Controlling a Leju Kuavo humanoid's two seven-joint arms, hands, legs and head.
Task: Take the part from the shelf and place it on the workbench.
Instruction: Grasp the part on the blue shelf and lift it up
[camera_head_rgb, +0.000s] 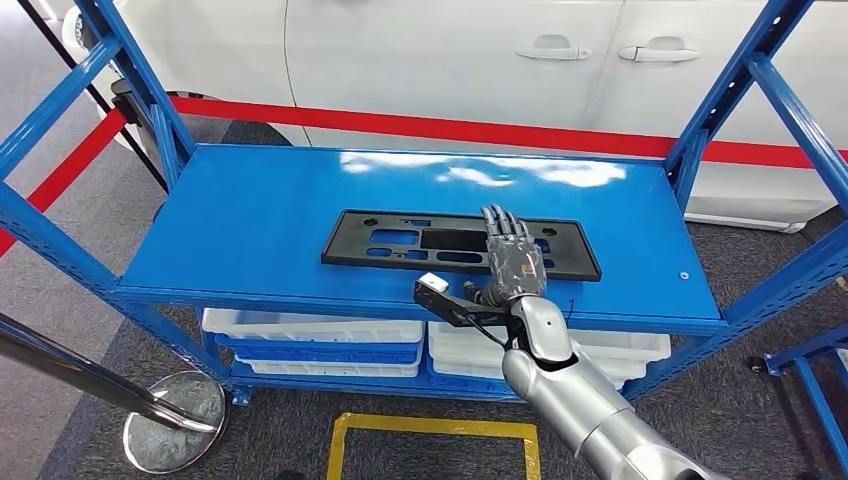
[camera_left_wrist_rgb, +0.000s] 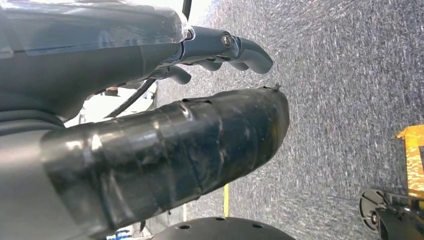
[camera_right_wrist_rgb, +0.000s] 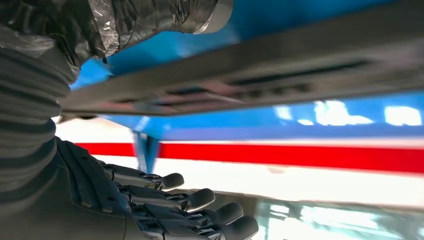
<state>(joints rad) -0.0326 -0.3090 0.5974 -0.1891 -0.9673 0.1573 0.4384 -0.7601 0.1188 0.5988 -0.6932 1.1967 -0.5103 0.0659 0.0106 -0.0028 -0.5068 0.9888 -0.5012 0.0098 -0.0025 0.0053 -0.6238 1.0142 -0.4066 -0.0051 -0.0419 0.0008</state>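
Right hand over the part on the shelf

The black flat part (camera_head_rgb: 460, 244) lies on the blue shelf (camera_head_rgb: 250, 230). The right hand (camera_head_rgb: 512, 257) rests above its right half, fingers stretched and apart, holding nothing. I judge the grasp step; next the fingers must close around the near edge.

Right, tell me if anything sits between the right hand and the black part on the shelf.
Nothing visible does. The right hand is already over the black part, fingers extended across its right half on the blue shelf. Whether the fingers touch it, the views cannot settle.
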